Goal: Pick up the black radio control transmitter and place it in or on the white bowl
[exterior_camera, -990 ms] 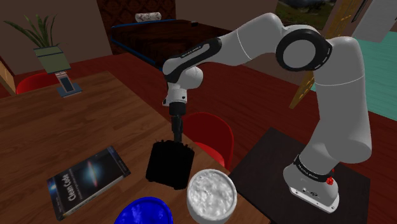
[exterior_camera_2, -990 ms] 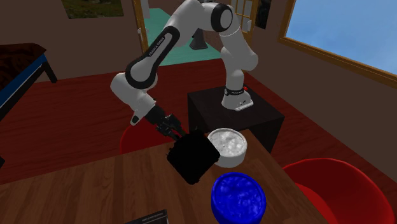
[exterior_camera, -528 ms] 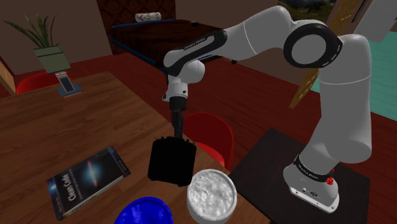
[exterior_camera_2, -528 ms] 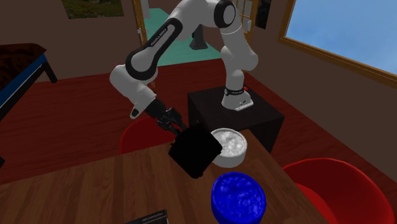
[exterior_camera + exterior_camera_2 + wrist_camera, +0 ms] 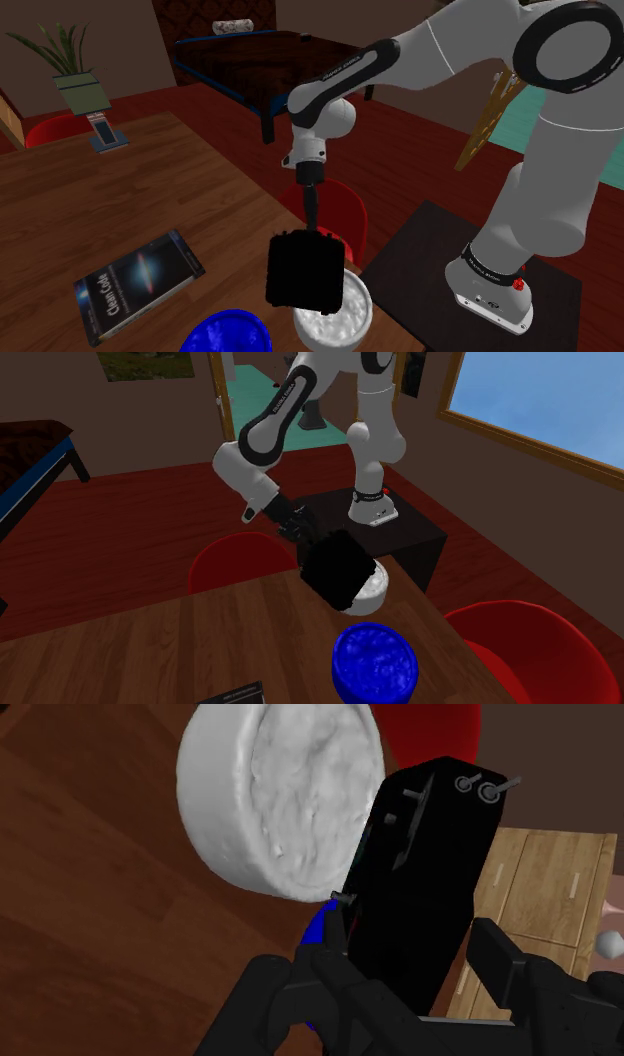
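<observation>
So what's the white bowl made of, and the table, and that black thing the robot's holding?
White bowl: rough, bumpy, matte surface, maybe stone or plaster; hard to say for sure.
Table: wood, brown with darker grain streaks.
Black transmitter: flat matte black, probably plastic, with small grey switches that look like metal; the plain black leaves it open.

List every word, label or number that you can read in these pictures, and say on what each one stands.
"Clean Code": on the cover of the book lying on the wooden table.
Small white lettering on the arm's forearm: too small to read.
Small white lettering on the base ring of the arm: too small to read.
No text shows on the black transmitter or the white bowl.
</observation>
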Available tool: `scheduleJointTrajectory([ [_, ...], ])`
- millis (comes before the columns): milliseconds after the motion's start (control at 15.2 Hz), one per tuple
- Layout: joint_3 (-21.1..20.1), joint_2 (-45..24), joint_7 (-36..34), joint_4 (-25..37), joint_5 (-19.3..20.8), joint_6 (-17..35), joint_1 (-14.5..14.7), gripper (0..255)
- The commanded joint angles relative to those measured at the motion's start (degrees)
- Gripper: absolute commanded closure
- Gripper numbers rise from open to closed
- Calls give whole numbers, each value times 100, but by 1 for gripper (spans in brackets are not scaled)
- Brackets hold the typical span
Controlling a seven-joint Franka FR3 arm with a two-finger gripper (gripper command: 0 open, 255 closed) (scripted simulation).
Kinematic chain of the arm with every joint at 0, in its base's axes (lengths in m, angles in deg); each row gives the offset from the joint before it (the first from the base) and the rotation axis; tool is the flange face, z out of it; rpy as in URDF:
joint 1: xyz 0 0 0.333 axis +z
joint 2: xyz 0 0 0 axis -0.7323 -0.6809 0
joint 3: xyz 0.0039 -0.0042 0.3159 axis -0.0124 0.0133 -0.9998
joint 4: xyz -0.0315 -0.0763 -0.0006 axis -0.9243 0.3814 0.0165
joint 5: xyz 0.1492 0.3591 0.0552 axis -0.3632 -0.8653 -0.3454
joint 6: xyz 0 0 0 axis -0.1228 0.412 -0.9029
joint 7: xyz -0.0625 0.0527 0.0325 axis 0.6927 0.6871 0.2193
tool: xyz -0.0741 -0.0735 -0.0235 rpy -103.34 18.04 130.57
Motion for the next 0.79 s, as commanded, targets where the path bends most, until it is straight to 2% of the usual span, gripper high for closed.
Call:
scheduleJointTrajectory([
  [0,-13,421,101,-550,-68,95,9,255],
  [528,-113,2073,294,-2474,-372,302,113,255],
  [726,-131,1874,450,-2520,-423,497,127,255],
])
